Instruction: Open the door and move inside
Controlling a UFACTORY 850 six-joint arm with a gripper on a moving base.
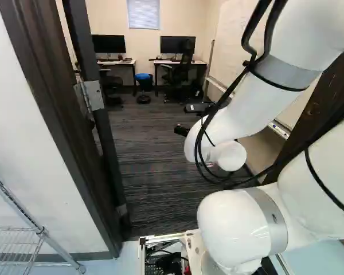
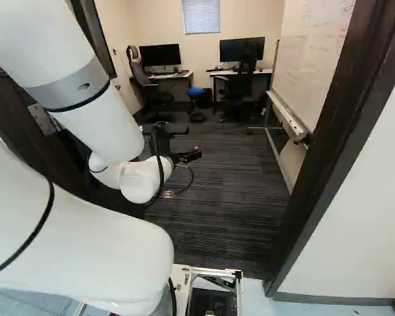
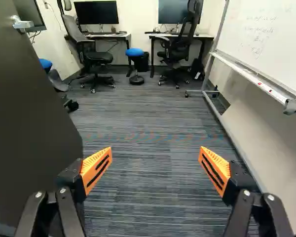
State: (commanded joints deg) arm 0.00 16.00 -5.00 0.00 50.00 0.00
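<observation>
The dark door (image 3: 29, 113) stands swung inward in the wrist view, beside the gripper's one finger, with its lever handle (image 3: 22, 23) farther ahead. In the left base view the door's hinged edge (image 1: 94, 97) shows at the frame (image 1: 57, 109). My gripper (image 2: 189, 156) reaches through the doorway in the right base view, over the carpet. The wrist view shows the gripper (image 3: 155, 168) open, its orange-padded fingers wide apart and nothing between them. In that view its fingers do not touch the handle.
A whiteboard (image 3: 266, 44) on a wheeled stand runs along the other side. Desks (image 3: 106, 36), chairs (image 3: 177, 47) and a blue stool (image 3: 134, 52) stand at the far wall. The right door jamb (image 2: 342, 138) and a wire rack (image 1: 23, 240) flank the base.
</observation>
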